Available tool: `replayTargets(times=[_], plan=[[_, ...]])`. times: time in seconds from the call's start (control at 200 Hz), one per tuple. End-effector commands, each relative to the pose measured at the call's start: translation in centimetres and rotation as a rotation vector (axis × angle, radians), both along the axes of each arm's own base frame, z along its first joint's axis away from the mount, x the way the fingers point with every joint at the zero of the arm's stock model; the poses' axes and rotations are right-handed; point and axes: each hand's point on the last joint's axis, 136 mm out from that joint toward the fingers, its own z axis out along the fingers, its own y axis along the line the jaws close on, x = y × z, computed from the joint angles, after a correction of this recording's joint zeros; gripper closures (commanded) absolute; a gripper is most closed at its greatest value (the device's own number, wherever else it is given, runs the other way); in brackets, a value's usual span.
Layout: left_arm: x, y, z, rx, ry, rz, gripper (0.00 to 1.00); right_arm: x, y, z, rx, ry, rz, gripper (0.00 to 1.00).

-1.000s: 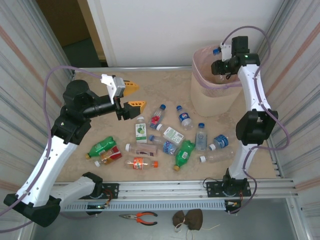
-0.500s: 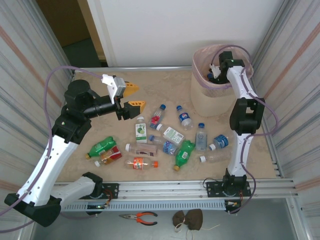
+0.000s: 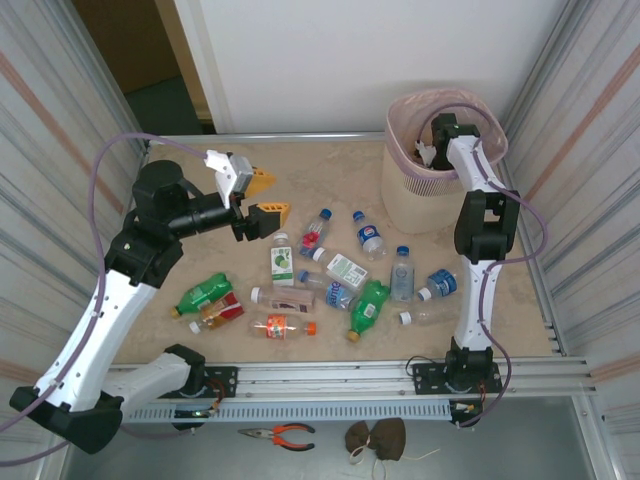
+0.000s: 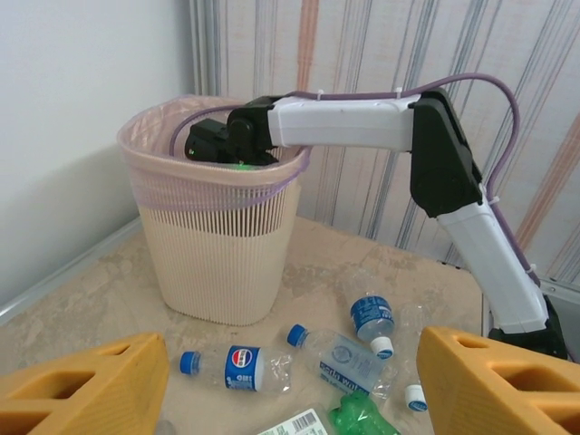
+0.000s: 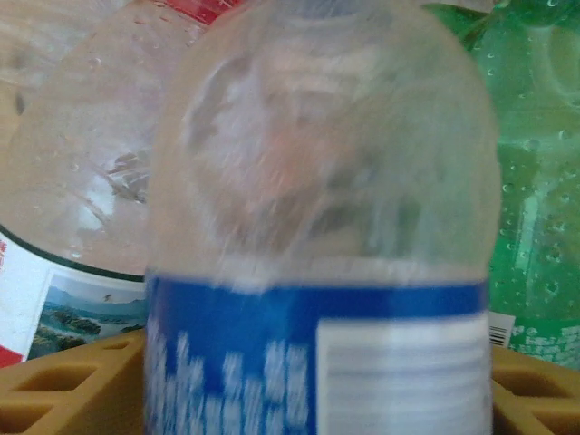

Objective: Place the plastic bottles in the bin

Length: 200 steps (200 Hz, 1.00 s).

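Observation:
The bin (image 3: 420,205) stands at the far right of the table, beige and ribbed with a pink liner; the left wrist view has it too (image 4: 217,263). My right gripper (image 3: 432,150) reaches down inside it. Between its orange fingers (image 5: 63,381) a clear bottle with a blue label (image 5: 317,272) shows blurred, with the jaws standing apart at its sides, over other bottles lying in the bin. Several plastic bottles lie mid-table, among them a green one (image 3: 368,307) and a clear blue-labelled one (image 3: 371,236) (image 4: 237,367). My left gripper (image 3: 272,195) (image 4: 292,362) hovers open and empty left of them.
Two bottles with white-green labels (image 3: 282,262) (image 3: 346,270) lie among the others. The right arm (image 3: 485,230) rises along the table's right side. Striped curtain walls close in both sides. Pliers (image 3: 280,434) and a brown cloth (image 3: 377,437) lie in front of the rail (image 3: 330,378).
My right gripper has gone almost straight down into the bin with the blue-capped bottle, and its jaws have widened. The left arm has barely moved.

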Motion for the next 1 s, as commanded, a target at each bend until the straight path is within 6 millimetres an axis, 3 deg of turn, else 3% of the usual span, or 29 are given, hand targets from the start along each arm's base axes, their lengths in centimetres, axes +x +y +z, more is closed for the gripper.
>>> replayTargets(times=[0.0,0.185,0.326,0.571,0.726,0.807,0.997], plan=[[0.4,0.4,-1.0,0.022,0.018,0.029,0.27,-0.2,0.5,2.5,0.016,-0.030,0.002,0.27],[1.7,0.5,-2.7,0.014,0.123,0.086,0.28,-0.7,1.1,7.7,0.049,-0.132,-0.004,0.23],[3.7,1.3,-4.5,-0.011,0.253,0.215,0.28,-1.5,1.8,11.5,0.056,-0.206,0.009,0.22],[7.3,4.7,-9.9,-0.108,0.589,0.518,0.28,-2.9,2.3,18.3,0.074,-0.363,0.003,0.22],[8.1,8.0,-14.4,-0.152,0.826,0.762,0.27,-3.9,1.6,22.0,0.057,-0.461,-0.028,0.23],[8.1,10.7,-16.9,-0.181,0.929,0.938,0.26,-4.5,1.3,23.7,0.042,-0.506,-0.038,0.23],[4.9,17.6,-22.4,-0.261,1.230,1.347,0.26,-6.1,1.4,27.0,0.029,-0.597,-0.040,0.24]])
